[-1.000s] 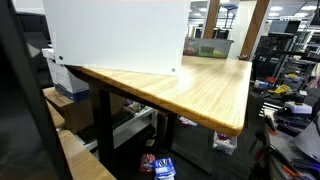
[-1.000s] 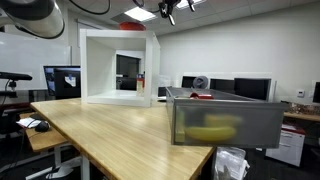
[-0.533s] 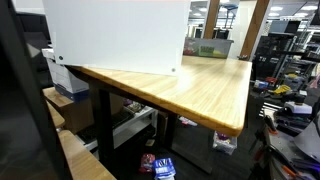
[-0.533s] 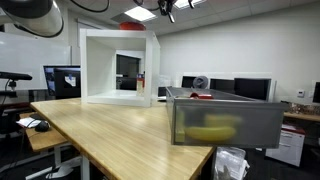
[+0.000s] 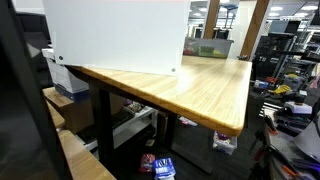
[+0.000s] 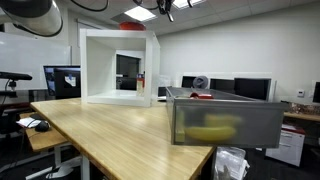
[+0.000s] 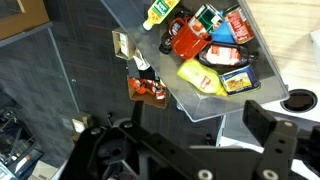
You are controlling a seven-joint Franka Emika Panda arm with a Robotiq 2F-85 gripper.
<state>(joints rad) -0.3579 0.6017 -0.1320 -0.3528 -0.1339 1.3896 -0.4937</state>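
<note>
The jaws stand wide apart and hold nothing. In the wrist view they fill the bottom of the frame as dark shapes, one finger at lower right and the rest of the mechanism at lower left, well above everything else.

Above them in that frame, right of centre, lies a clear bin packed with groceries. A yellow bottle lies on its side near the middle of the bin, the item closest to the jaws. Just right of it sits a blue and yellow pack. Higher up are a red mug, a red pack and a green can. Just left of the bin is a small orange and dark item, too blurred to name. A strip of wooden tabletop shows at upper right.

In both exterior views the bin stands on the tabletop: lower right in one frame, upper centre in the other. The yellow bottle shows dimly through its wall. A white box stands on the same tabletop, well apart from the bin, with its open face showing in an exterior view.
</note>
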